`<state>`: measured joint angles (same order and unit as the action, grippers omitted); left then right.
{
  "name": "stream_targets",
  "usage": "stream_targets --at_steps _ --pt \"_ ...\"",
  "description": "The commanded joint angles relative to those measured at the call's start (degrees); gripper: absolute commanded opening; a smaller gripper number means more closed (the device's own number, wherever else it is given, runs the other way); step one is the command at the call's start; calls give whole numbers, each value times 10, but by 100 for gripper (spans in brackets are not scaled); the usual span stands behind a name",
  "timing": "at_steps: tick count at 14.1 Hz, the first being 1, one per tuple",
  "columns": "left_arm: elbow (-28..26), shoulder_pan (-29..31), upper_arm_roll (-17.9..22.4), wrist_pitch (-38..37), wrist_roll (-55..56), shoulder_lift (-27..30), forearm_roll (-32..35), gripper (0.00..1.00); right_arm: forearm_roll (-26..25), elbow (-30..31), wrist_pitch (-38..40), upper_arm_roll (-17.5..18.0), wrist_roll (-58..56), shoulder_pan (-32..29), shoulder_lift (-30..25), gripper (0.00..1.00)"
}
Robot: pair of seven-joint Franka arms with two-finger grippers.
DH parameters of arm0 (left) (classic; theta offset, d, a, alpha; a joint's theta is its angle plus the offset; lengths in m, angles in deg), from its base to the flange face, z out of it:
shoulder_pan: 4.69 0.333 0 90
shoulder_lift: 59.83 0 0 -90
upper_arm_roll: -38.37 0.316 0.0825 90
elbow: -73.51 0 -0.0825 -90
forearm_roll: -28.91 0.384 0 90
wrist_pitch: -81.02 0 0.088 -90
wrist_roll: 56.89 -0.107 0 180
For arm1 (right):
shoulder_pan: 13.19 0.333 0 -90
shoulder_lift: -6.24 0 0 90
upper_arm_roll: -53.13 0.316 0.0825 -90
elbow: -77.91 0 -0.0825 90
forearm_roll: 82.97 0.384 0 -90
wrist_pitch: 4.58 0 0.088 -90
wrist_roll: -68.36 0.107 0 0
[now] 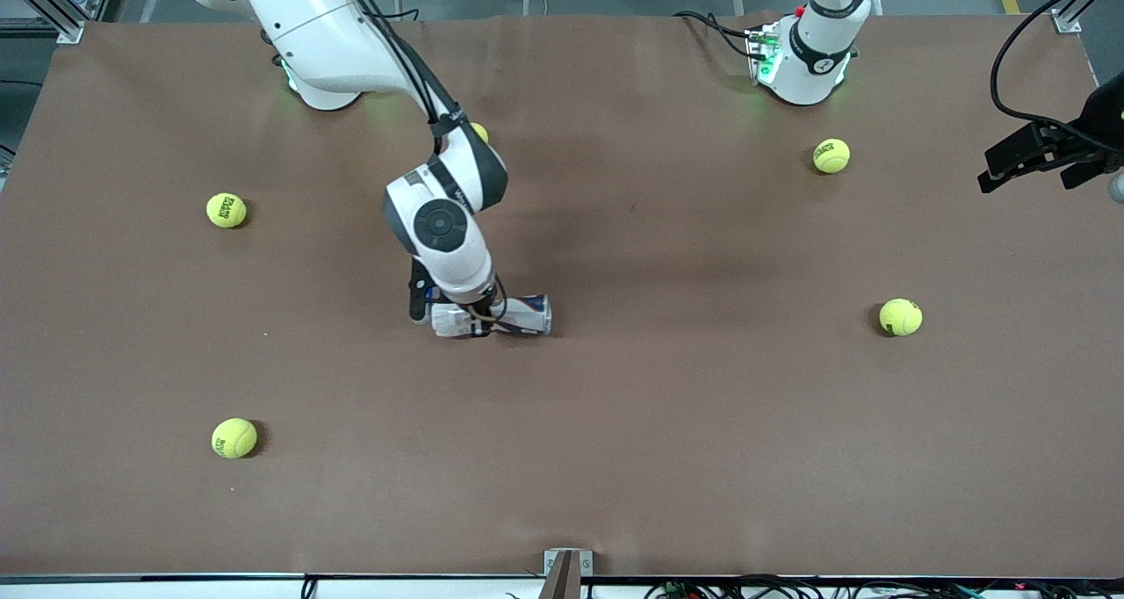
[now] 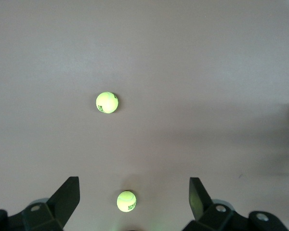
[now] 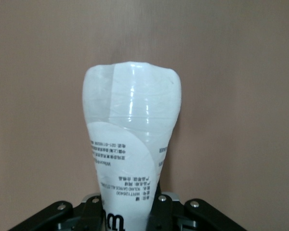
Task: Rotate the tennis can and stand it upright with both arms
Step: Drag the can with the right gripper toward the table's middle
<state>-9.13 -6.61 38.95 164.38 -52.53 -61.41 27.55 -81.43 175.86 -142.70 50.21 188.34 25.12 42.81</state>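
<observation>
The tennis can point(image 1: 522, 315) is held on its side just above the middle of the table, its silvery rim pointing toward the left arm's end. My right gripper point(image 1: 470, 322) reaches down from above and is shut on the can's white end. In the right wrist view the can point(image 3: 132, 120) runs out from between the jaws of my right gripper point(image 3: 130, 214), with its white label and black print showing. My left gripper point(image 1: 1027, 170) waits open and empty in the air at the left arm's end of the table. In the left wrist view my left gripper point(image 2: 133, 183) spreads wide over two balls on the table.
Yellow-green tennis balls lie scattered: two toward the right arm's end point(image 1: 226, 210) point(image 1: 234, 438), two toward the left arm's end point(image 1: 831, 155) point(image 1: 900, 316), one half hidden by the right arm point(image 1: 479, 131). The left wrist view shows two balls point(image 2: 107, 102) point(image 2: 126, 201).
</observation>
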Motion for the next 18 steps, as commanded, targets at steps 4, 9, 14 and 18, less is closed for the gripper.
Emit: stream_targets --at_steps 4,9,14,18 --pt "-2 3 0 1 -4 5 -9 100 23 -50 9 -4 13 60 21 28" --pt "-3 1 0 2 -6 5 -8 100 26 -106 30 -5 43 85 65 29" --pt "-6 -3 -1 2 -11 4 -8 100 18 -196 87 -7 73 104 124 31" --pt "-7 -3 -1 2 -11 4 -8 100 15 -208 86 -11 73 128 135 33"
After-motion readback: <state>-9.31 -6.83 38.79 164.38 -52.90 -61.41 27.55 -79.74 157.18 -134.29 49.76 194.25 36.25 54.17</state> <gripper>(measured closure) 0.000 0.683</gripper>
